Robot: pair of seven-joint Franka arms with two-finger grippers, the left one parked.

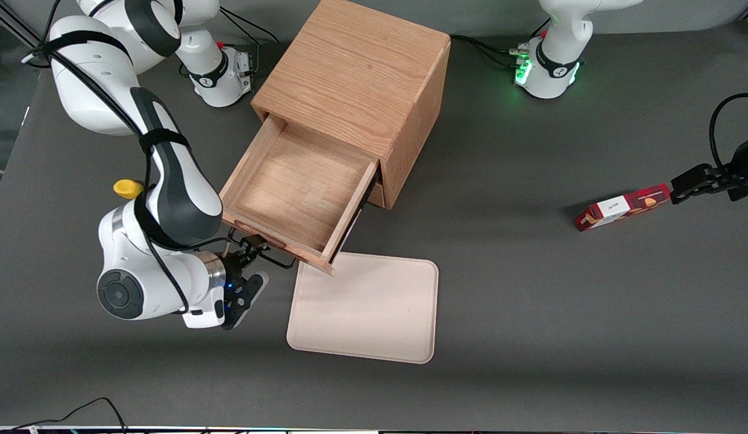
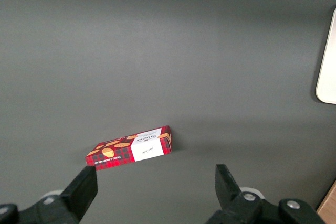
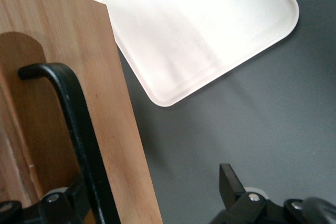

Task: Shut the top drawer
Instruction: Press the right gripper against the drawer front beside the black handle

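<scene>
The top drawer (image 1: 301, 187) is pulled far out of the cube-shaped oak cabinet (image 1: 355, 78); its shallow box is empty. Its black wire handle (image 1: 278, 263) is on the front panel, facing the front camera. My right gripper (image 1: 253, 266) is open right in front of that panel, at the handle. In the right wrist view the handle (image 3: 73, 124) runs across the drawer front (image 3: 113, 108). The gripper (image 3: 152, 184) straddles the panel's edge, with one finger (image 3: 228, 179) over the bare table and the other by the handle. The lower drawer is hidden under the top one.
A cream tray (image 1: 367, 307) lies flat on the table just in front of the open drawer and shows in the right wrist view (image 3: 199, 24). A red snack box (image 1: 624, 207) lies toward the parked arm's end. A small yellow object (image 1: 128, 188) sits beside the working arm.
</scene>
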